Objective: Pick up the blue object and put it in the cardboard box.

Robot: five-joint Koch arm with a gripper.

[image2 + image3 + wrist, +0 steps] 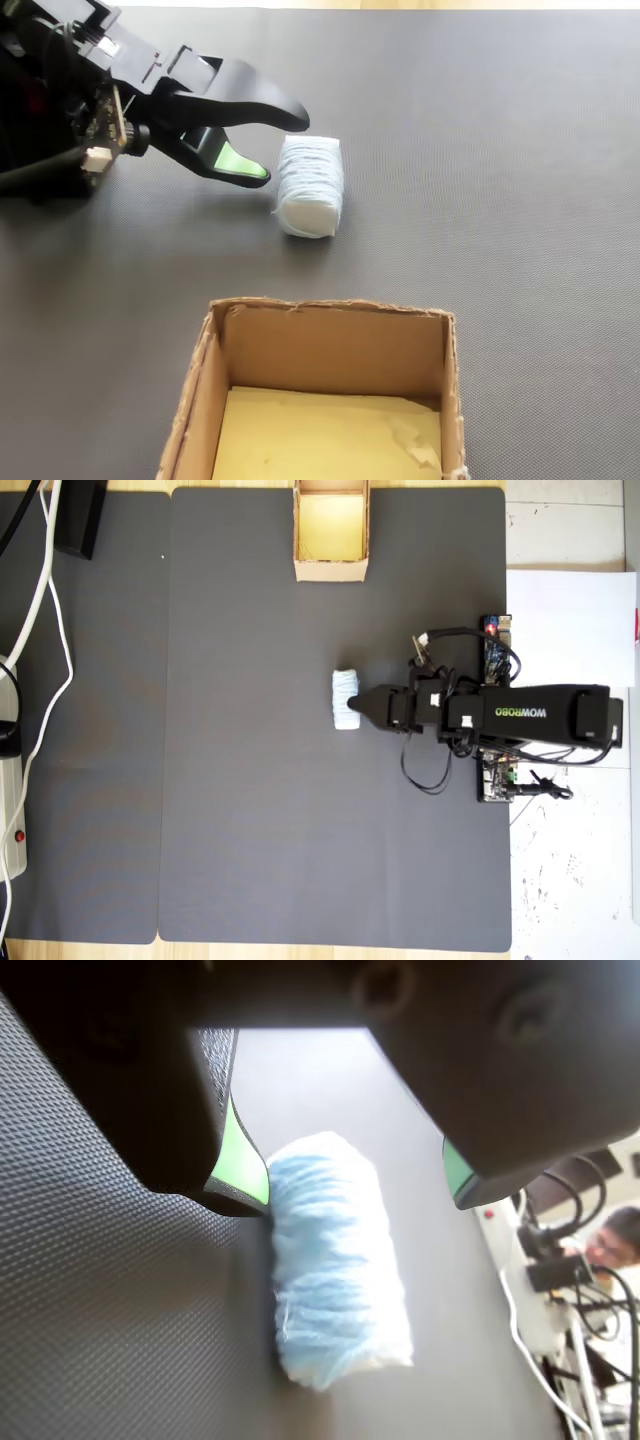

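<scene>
The blue object [335, 1270] is a pale blue-white ribbed roll lying on its side on the dark mat [520, 150]. The overhead view shows the roll [345, 698] near the mat's middle, and the fixed view shows it [310, 185] just beyond the box. My gripper [355, 1195] is open, its black jaws with green pads spread wider than the roll. The left pad [243, 1165] is still clear of the roll and the right pad stands apart from it. In the fixed view the gripper [280, 148] reaches toward the roll from the left. The cardboard box [330, 316] stands empty, yellowish inside, also seen in the overhead view [330, 570].
In the overhead view white cables [45, 610] run along the mat's left side past a power strip [12, 810]. The arm's base and circuit boards [495, 780] sit at the mat's right edge beside a white sheet [570, 620].
</scene>
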